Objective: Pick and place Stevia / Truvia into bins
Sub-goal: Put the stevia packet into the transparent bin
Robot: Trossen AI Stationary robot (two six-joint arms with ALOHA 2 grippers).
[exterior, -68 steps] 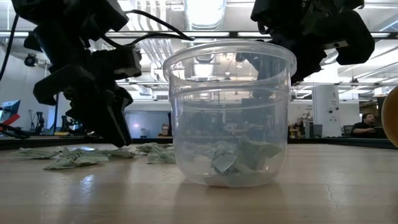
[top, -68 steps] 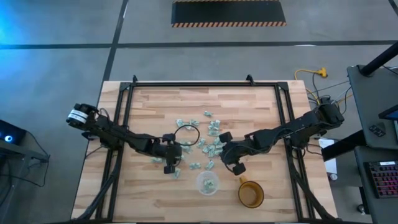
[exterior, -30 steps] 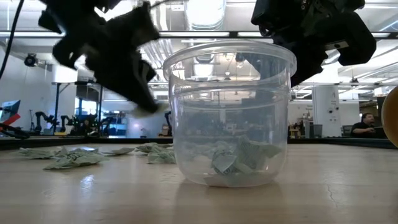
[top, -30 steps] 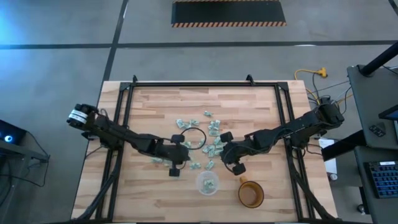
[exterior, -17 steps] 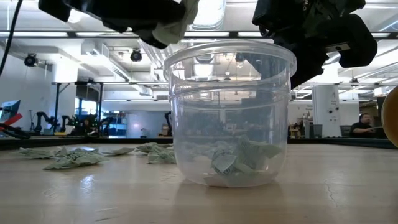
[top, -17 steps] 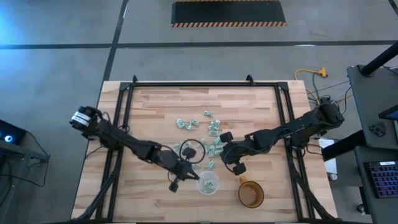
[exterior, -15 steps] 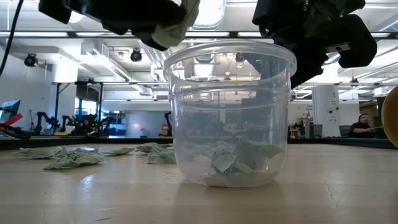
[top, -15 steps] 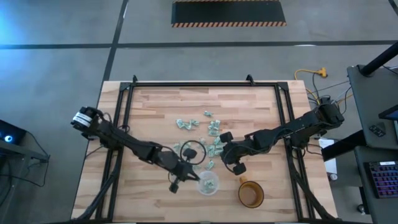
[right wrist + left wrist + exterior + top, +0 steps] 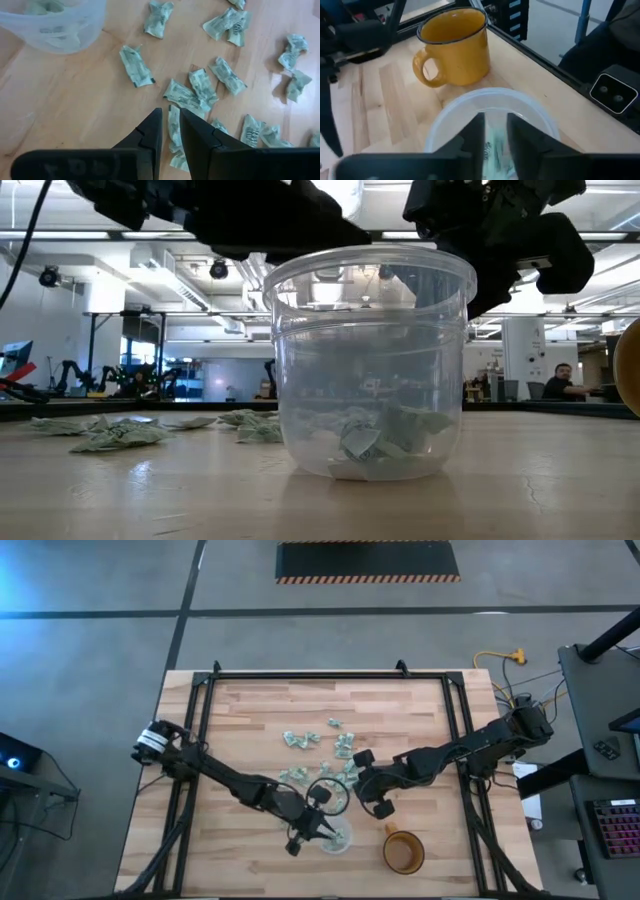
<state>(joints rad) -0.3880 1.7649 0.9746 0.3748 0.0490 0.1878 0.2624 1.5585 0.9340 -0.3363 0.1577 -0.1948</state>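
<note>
— clear plastic cup (image 9: 334, 835) sits low in the frame's centre, the left gripper (image 9: 495, 135) right over its rim, jaws a narrow slit apart with a pale green sachet (image 9: 493, 150) showing between them.
— pinched or already dropped?
— cannot tell. if it sticks to a finger, it could ride out.
— the right gripper (image 9: 169, 131)?
— hovering over loose sachets (image 9: 190, 95) mid-frame, jaws nearly pressed together, holding nothing.

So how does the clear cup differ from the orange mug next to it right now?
The clear cup is see-through plastic with no handle; the mug is opaque amber-orange with a handle. The cup holds a few sachets; nothing shows inside the mug. The left gripper is over the cup's rim; nothing is over the mug. Both stand upright on the table's front part.
</note>
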